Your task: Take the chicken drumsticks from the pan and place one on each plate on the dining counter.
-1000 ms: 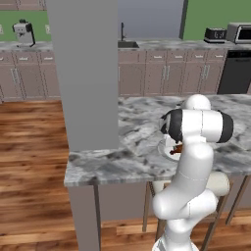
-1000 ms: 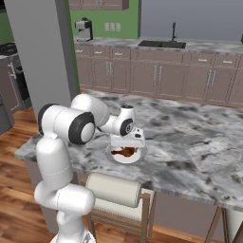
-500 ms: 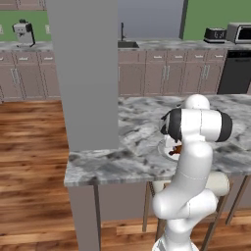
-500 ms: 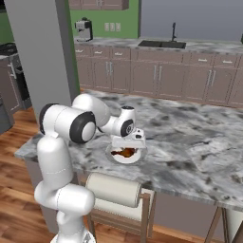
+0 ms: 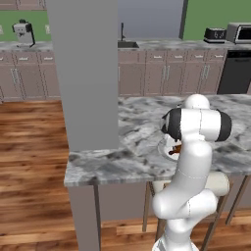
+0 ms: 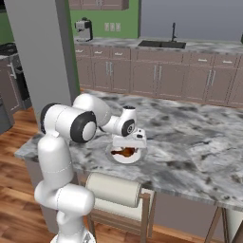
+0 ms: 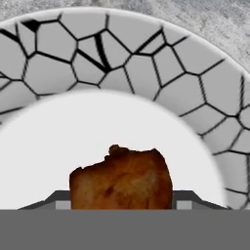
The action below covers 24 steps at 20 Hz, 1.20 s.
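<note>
From the left base view, a square grey pillar (image 5: 86,73) rises off the left end of the marbled desk (image 5: 132,147), and to its right the white arm (image 5: 193,162) bends over the stone, hiding most of a white plate (image 5: 164,147) that peeks out beside its elbow with a scrap of brown meat on it. Behind, a coffee machine (image 5: 23,33) stands on the far kitchen counter at the left, a toaster (image 5: 214,34) and a microwave (image 5: 239,32) at the right. In the right base view the same pillar (image 6: 45,52) stands at the left, the arm reaches rightward and down, and the claw (image 6: 128,147) hangs just above the plate (image 6: 125,155), which sits near the desk's front edge; a chicken drumstick (image 6: 124,152) lies across the plate's middle, right under the claw. Just below that edge a stool (image 6: 114,190) with a pale rolled back is drawn up to the desk, and further right the stone (image 6: 199,142) runs on bare. A sink with a dark tap (image 6: 173,32) shows on the far counter. The hand view looks straight down: the plate's crackle-patterned rim (image 7: 122,53) arcs across the top, its smooth white well lies below, and the browned drumstick (image 7: 121,180) fills the lower middle between the two finger tips (image 7: 61,200). The claw stands spread on either side of the meat; whether the fingers touch it I cannot tell.
</note>
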### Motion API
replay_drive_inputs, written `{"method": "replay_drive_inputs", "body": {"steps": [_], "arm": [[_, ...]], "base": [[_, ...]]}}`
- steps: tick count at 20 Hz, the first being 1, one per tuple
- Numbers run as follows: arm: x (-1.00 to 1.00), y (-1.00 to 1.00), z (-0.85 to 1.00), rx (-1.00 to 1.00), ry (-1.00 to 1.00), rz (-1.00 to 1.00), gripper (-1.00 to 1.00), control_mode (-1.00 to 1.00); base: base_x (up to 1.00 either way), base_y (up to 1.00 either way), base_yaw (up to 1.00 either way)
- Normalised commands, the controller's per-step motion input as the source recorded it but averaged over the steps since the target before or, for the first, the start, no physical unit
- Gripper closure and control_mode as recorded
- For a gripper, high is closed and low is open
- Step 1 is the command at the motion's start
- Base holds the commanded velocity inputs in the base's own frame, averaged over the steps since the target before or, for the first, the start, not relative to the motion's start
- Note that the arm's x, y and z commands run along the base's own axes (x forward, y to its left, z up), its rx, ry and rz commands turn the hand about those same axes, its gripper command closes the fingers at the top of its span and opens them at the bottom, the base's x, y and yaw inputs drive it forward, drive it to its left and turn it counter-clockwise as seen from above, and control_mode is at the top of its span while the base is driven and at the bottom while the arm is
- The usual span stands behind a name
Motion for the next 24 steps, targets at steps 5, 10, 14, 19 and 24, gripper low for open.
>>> {"method": "replay_drive_inputs", "body": {"steps": [5, 10, 14, 19, 24], "arm": [[0.0, 0.02, 0.11, 0.0, 0.0, 0.0, -1.0, -1.0], [0.0, 0.09, 0.18, 0.0, -0.05, 0.0, -1.0, -1.0], [0.0, 0.07, 0.26, 0.0, -0.05, 0.0, -1.0, -1.0], [-0.33, 0.01, 0.53, 0.08, -0.08, 0.0, -1.0, -1.0], [-0.81, 0.0, 0.48, 0.03, -0.23, 0.0, -1.0, -1.0]], "base": [[0.0, 0.0, 0.0], [0.0, 0.0, 0.0], [0.0, 0.0, 0.0], [0.0, 0.0, 0.0], [0.0, 0.0, 0.0]]}}
